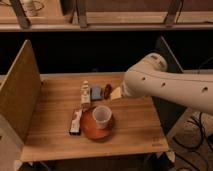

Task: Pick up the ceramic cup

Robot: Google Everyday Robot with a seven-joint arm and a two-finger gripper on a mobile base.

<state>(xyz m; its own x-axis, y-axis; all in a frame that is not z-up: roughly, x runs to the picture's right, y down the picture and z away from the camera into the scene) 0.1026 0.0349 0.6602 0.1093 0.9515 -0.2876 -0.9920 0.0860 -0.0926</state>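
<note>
The ceramic cup is small, whitish and pale pink-grey, with tapered sides. It stands upright on a wide reddish-brown bowl near the front middle of the wooden table. My white arm reaches in from the right. My gripper is hidden beneath the arm's end, above and to the right of the cup and apart from it.
A snack bar lies just left of the bowl. A white packet, a blue object and a brown object lie behind the cup. A wooden side panel stands on the left. A dark shelf runs behind.
</note>
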